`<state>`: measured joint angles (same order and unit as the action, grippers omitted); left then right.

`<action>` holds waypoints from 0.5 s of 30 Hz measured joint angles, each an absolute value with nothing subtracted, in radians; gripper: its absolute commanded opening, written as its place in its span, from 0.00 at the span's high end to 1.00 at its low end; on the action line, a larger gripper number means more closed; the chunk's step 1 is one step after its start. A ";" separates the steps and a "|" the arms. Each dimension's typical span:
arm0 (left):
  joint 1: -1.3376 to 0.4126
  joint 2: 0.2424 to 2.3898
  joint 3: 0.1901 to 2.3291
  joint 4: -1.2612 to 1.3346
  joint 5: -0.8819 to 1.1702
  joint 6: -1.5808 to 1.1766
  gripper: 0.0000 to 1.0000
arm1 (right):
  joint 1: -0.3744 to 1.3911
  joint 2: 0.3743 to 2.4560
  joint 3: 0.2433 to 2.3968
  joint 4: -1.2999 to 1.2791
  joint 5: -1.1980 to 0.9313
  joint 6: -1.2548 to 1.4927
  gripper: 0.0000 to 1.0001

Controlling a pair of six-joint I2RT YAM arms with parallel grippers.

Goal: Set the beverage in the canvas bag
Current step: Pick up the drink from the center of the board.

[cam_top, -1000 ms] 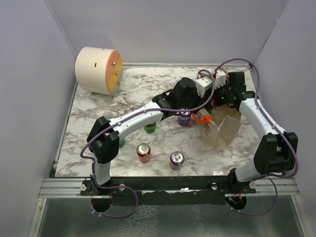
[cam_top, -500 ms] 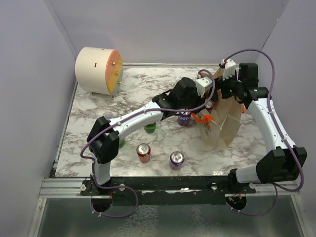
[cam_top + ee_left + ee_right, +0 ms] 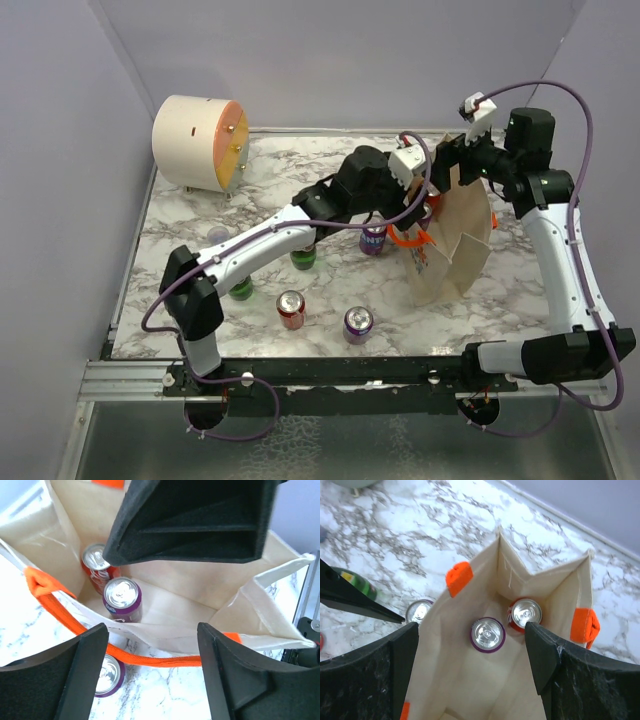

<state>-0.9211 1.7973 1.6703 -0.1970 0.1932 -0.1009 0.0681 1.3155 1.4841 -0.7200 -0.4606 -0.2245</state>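
Note:
The beige canvas bag (image 3: 455,245) with orange handles (image 3: 150,658) stands open at the right of the table. Inside it a purple beverage can (image 3: 488,634) and a red can (image 3: 526,613) stand upright side by side. My left gripper (image 3: 152,672) hangs open over the bag's near rim and holds nothing; in the top view the left gripper (image 3: 424,196) is at the bag's left edge. My right gripper (image 3: 472,667) is open above the bag's mouth and looks at a slant into it; the top view shows the right gripper (image 3: 463,170) over the bag's far rim.
Another purple can (image 3: 373,238) stands just outside the bag's left side. A red can (image 3: 290,308), a purple can (image 3: 357,323) and two green ones (image 3: 303,259) (image 3: 240,289) stand nearer the front. A cream drum (image 3: 197,142) sits at the back left.
My left gripper has opened over the bag, and the purple can stands free inside. The right arm has risen, its jaws unchanged.

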 measured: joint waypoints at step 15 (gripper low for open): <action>-0.717 1.504 1.539 -0.214 0.012 -0.017 0.10 | 0.328 1.408 1.681 -0.741 -0.505 -0.306 0.12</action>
<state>-0.7174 1.5036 1.5394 -0.2138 0.0116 -0.0166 0.3283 1.4082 1.6806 -0.7410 -0.5049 -0.3058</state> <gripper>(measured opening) 0.884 0.875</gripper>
